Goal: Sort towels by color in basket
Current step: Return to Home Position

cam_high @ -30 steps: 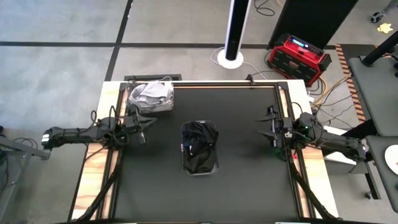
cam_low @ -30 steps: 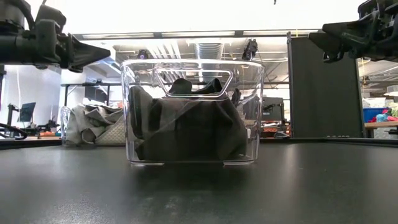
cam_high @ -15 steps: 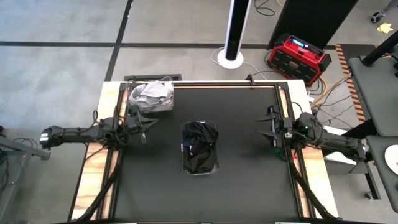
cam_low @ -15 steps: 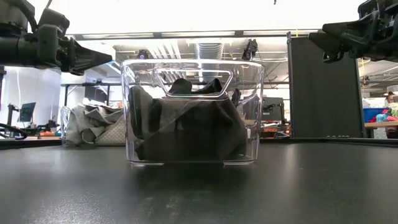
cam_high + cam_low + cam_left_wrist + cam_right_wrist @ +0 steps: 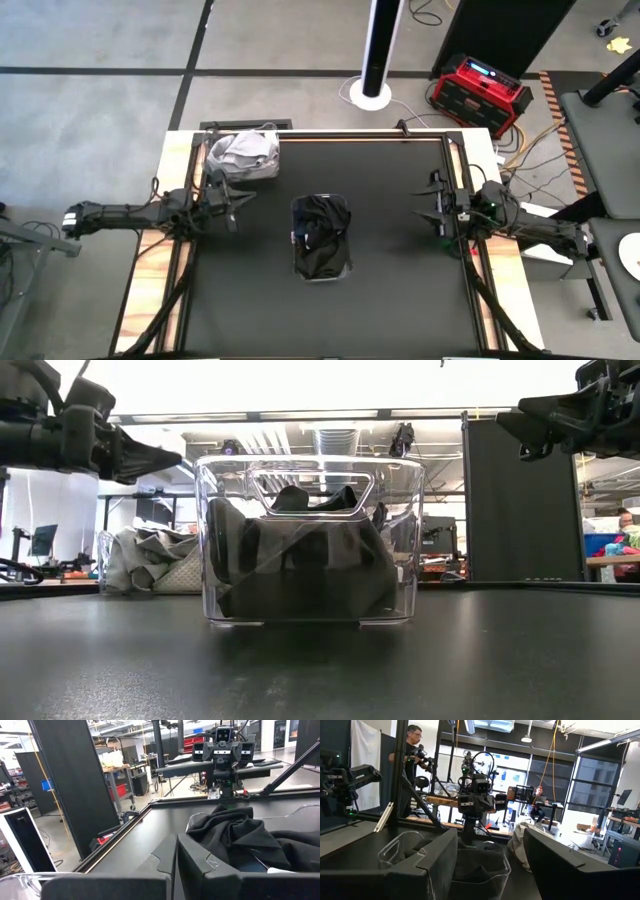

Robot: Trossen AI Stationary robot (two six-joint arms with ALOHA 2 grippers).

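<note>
Your counter [image 5: 390, 230] has a black top with bare wooden strips along its left and right edges. One clear bin [image 5: 400, 510] stands at its middle, holding black towels [image 5: 320, 235]. A second clear bin [image 5: 209, 150], filled with grey towels [image 5: 245, 150], stands beyond the first, at the far left corner.

Clear glossy plastic bin [image 5: 405, 490], soft black cloth towels [image 5: 300, 565], matt black tabletop [image 5: 320, 670], pale wood edging [image 5: 150, 290]
</note>
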